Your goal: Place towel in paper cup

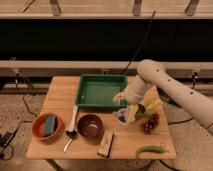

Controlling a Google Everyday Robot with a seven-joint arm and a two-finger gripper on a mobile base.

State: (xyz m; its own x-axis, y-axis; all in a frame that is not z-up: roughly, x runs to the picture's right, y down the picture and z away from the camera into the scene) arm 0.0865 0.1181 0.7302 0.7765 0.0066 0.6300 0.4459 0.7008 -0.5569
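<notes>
The paper cup stands on the wooden table, just right of the maroon bowl and in front of the green tray. My gripper hangs right above the cup, at the end of the white arm that comes in from the right. The gripper's opened finger sits at the cup's right rim.
A green tray lies at the back middle. An orange bowl with a green-blue sponge is at front left. A spoon, a wooden block, a green pepper, dark grapes and a yellow item surround the cup.
</notes>
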